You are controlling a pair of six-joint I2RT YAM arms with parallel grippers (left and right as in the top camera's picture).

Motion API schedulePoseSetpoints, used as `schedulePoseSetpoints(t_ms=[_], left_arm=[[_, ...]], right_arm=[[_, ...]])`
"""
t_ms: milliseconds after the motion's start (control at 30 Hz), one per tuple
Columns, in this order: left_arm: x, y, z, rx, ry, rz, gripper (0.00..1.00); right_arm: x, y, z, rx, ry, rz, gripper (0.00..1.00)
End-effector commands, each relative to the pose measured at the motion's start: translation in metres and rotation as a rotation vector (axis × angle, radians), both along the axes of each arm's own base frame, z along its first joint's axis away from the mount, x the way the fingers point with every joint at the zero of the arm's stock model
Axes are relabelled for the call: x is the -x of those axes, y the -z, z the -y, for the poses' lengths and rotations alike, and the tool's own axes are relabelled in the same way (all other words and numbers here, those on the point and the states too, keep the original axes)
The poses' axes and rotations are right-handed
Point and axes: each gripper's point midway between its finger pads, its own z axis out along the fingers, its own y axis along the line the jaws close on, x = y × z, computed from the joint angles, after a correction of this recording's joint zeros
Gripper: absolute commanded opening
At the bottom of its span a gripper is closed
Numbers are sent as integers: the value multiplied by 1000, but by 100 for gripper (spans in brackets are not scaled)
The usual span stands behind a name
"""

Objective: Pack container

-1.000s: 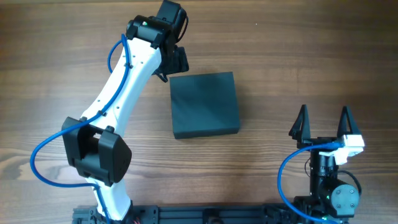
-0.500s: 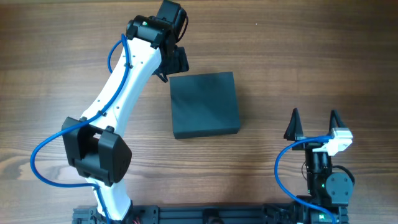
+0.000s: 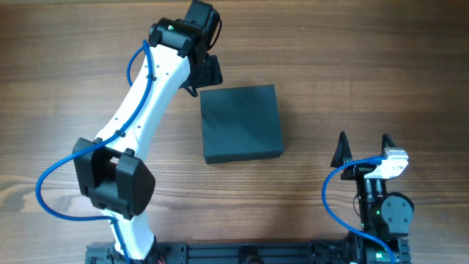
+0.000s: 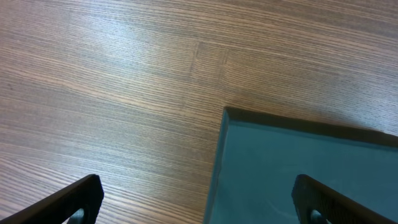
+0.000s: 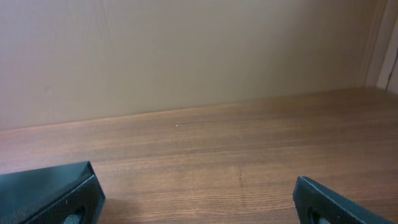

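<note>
Open table point(image 3: 352, 73) right of the container point(image 3: 241, 123) — left gripper point(image 3: 205, 81) (at its far-left corner) crowds it

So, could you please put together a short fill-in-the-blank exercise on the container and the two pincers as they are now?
1. The container sits on the table with its lid ____.
2. The left pincer is open over the container's far-left ____.
3. The right pincer is open, apart from the container, and holds ____.

Missing words: closed; corner; nothing.
</note>
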Motion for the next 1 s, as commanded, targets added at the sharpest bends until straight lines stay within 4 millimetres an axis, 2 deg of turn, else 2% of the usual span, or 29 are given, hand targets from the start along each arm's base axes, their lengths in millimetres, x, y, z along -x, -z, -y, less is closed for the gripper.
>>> schedulePoseSetpoints(t_ms=[0, 167, 233, 300, 367, 400, 433, 500, 533, 600, 667, 733, 833, 933, 967], left_arm=[[-3, -11, -4, 4, -25, 34, 100], [-9, -15, -14, -69, 23, 58, 100], [-29, -50, -14, -78, 70, 222, 100], [-54, -140, -7, -13, 105, 565, 100], [-48, -241, -18, 76, 64, 885, 100], [-30, -302, -35, 123, 22, 1068, 100], [-2, -349, -55, 151, -17, 1205, 100], [53, -400, -94, 156, -83, 1350, 100], [76, -413, -110, 147, -109, 1388, 100], [120, -424, -135, 122, -145, 1423, 100], [151, -419, -144, 117, -143, 1421, 100], [173, -403, -152, 98, -162, 1413, 100], [186, -354, -160, 78, -192, 1384, 100], [185, -301, -157, 96, -168, 1384, 100], [183, -277, -154, 108, -150, 1387, 100]], right_arm=[[0, 1, -1, -17, -5, -1, 100], [0, 1, -1, -17, -5, -1, 100], [0, 1, -1, -17, -5, -1, 100], [0, 1, -1, -17, -5, -1, 100], [0, 1, -1, -17, -5, -1, 100], [0, 1, -1, -17, -5, -1, 100], [0, 1, -1, -17, -5, -1, 100], [0, 1, -1, -17, -5, -1, 100], [0, 1, -1, -17, -5, -1, 100], [0, 1, -1, -17, -5, -1, 100], [0, 1, -1, -17, -5, -1, 100], [0, 0, -1, -17, -5, -1, 100], [0, 0, -1, -17, -5, -1, 100], [0, 0, -1, -17, -5, -1, 100], [0, 1, -1, -17, -5, -1, 100]])
